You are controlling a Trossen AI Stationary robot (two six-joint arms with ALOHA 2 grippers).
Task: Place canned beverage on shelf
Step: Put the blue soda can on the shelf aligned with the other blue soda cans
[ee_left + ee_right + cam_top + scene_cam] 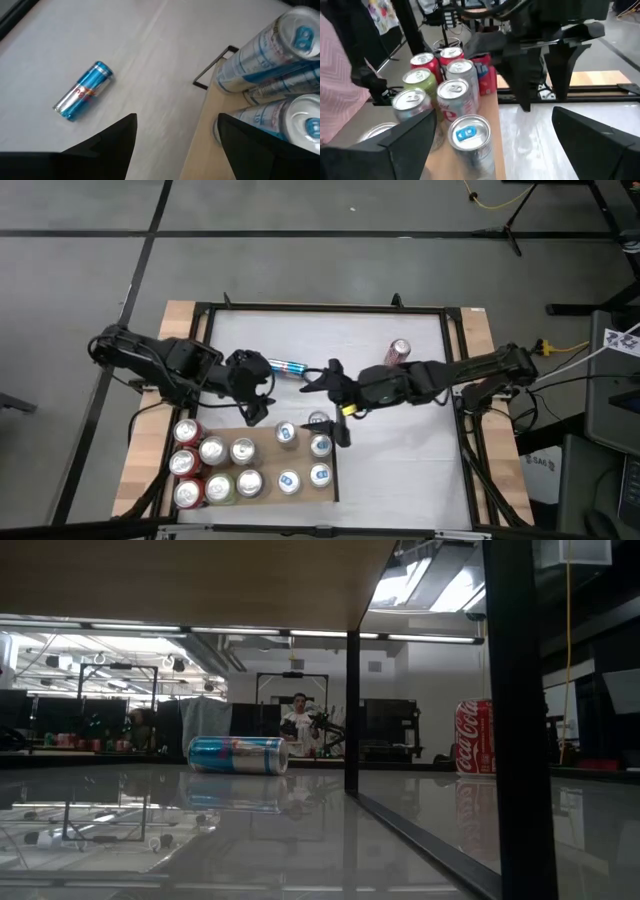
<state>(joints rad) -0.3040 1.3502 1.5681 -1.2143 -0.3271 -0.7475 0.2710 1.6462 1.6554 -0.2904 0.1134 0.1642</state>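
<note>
The shelf (262, 445) is a light-brown panel at the table's near left. Several upright cans stand on it, red, silver, green and blue-topped. A blue can (288, 367) lies on its side on the white table just beyond the shelf, also seen in the low view (238, 754) and the left wrist view (82, 91). A red can (399, 352) stands farther right. My left gripper (260, 408) hovers open over the shelf's far edge, nothing between its fingers (177, 120). My right gripper (328, 402) hangs open above the shelf's far right corner, facing a blue-topped can (467, 136).
A black frame (455, 380) runs round the table, with wooden strips (180, 315) outside it. In the low view a black post (352, 710) and the shelf's underside (180, 580) show. A person sits in the room behind (298, 720). White table (400, 460) lies right of the shelf.
</note>
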